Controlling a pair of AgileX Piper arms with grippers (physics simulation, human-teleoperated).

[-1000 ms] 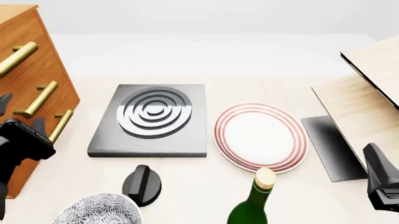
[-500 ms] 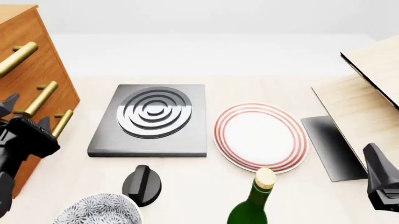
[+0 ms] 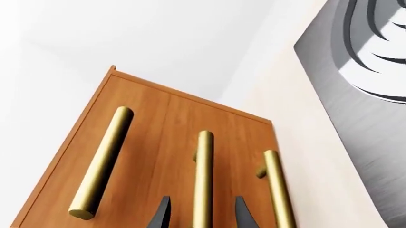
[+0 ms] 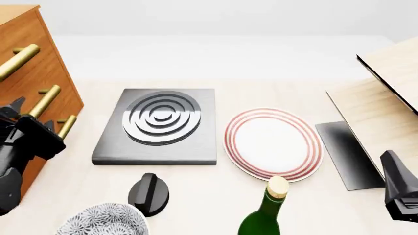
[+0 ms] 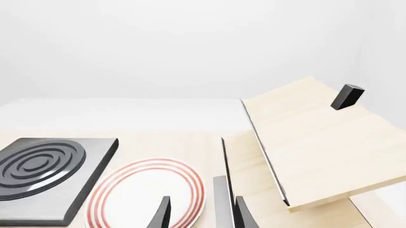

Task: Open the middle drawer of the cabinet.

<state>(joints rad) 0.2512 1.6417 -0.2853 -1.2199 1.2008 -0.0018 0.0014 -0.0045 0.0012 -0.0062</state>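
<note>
cabinet at far left of tabletop, middle drawer between like drawers above and below; left end effector straddles its bar handle. Hob plate right of cabinet, plate right of that, boards far right. Knob in front of hob, bowl front-left, bottle in front of plate, right end effector front-right
</note>
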